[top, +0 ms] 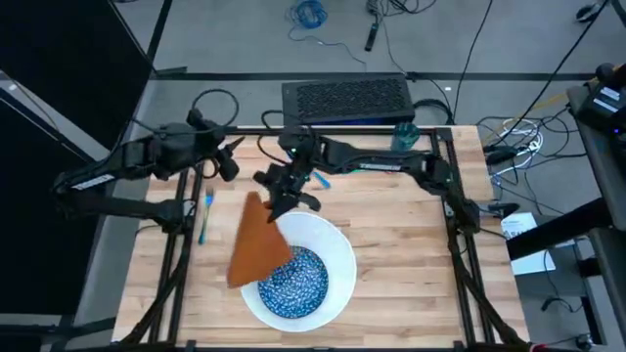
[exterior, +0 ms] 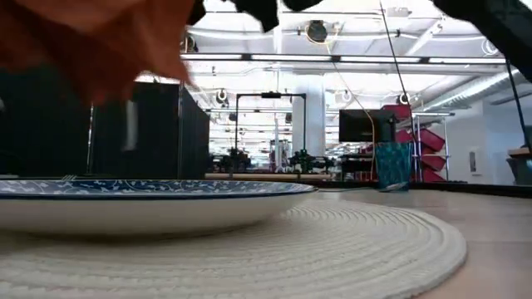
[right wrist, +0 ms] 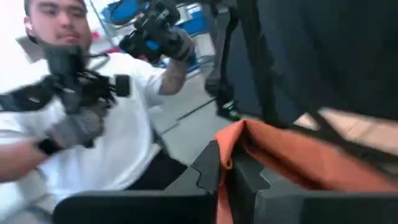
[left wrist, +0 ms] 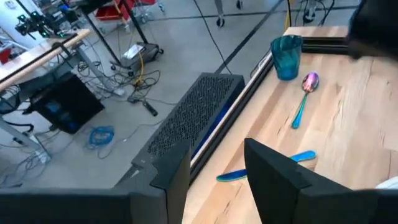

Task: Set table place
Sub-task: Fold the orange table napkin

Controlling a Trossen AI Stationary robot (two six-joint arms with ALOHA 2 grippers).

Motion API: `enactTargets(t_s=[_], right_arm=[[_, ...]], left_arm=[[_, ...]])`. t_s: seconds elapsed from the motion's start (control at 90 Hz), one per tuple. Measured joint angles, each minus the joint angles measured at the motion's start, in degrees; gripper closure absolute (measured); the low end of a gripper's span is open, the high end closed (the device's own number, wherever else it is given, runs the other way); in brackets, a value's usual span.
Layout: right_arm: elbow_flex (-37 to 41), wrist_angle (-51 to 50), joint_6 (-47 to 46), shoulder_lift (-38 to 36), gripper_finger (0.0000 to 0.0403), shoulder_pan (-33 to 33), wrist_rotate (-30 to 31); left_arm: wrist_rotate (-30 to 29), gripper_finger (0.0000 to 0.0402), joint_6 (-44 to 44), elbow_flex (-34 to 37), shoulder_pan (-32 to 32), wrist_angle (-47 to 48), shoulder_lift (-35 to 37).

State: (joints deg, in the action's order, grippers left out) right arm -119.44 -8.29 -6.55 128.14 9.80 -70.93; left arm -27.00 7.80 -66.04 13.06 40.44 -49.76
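Now the napkin [top: 256, 242] is the step in hand: the right gripper [top: 281, 198] has its fingers clamped on the cloth's top corner, plain in the right wrist view, where orange fabric [right wrist: 280, 155] is pinched between the two dark fingers. From above, the cloth hangs from that corner and drapes toward 7 o'clock, its lower part over the left rim of the placemat [top: 337, 256] and the edge of the plate [top: 298, 279].

Next, I judge, the napkin must be carried clear of the plate toward 9 o'clock and lowered flat on bare table [top: 411, 264] before the fingers let go; dragging it across the plate could shift it.

The right arm reaches in from the table's right edge, stretched leftward to the plate's 11 o'clock. The left gripper [top: 227, 156] waits at the 11 o'clock edge, fingers apart and empty.

A fork [top: 205, 215] lies at 9 o'clock; the cup [left wrist: 286, 56] and spoon [left wrist: 305, 99] sit near the far edge.
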Motion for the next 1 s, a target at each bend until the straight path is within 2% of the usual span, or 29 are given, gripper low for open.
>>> enactTargets(t_s=[0.089, 0.144, 0.333, 0.4, 0.522, 0.722, 0.833, 0.889, 1.0], right_arm=[[-0.1, -6.9, 0.6, 2.0, 0.0403, 1.1, 0.1], [-0.1, -13.2, 2.8, 2.8, 0.0403, 2.5, 2.5], [-0.1, -32.1, 13.0, 3.2, 0.0400, 7.4, 21.3], [-0.1, -36.8, 15.0, 3.0, 0.0386, 8.3, 24.7], [-0.1, -42.5, 16.3, 2.4, 0.0333, 8.8, 24.4], [-0.1, -48.1, 17.8, 2.3, 0.0204, 7.4, 24.3], [-0.1, -53.5, 20.3, 0.9, 0.0149, 7.2, 24.8], [-0.1, -56.0, 21.1, -0.3, 0.0131, 7.5, 27.1], [-0.1, -61.4, 21.3, -3.4, 0.0113, 8.5, 38.5]], left_arm=[[0.0, 0.0268, 0.0, 0.0, 0.0, 0.0, 0.0], [0.0, 0.0268, 0.0, 0.0, 0.0, 0.0, 0.0], [0.0, 0.0268, 0.0, 0.0, 0.0, 0.1, 0.0], [0.1, 0.0268, 0.1, 0.0, 0.0, 0.1, 0.0], [0.2, 0.0268, 0.1, 0.0, 0.0, 0.1, 0.0], [0.2, 0.0268, 0.1, 0.0, 0.0, 0.1, 0.0], [0.2, 0.0268, 0.1, 0.0, 0.0, 0.1, 0.0], [0.2, 0.0268, 0.1, 0.0, 0.0, 0.2, 0.1], [0.2, 0.0268, 0.1, 0.0, 0.0, 0.8, 0.1]])
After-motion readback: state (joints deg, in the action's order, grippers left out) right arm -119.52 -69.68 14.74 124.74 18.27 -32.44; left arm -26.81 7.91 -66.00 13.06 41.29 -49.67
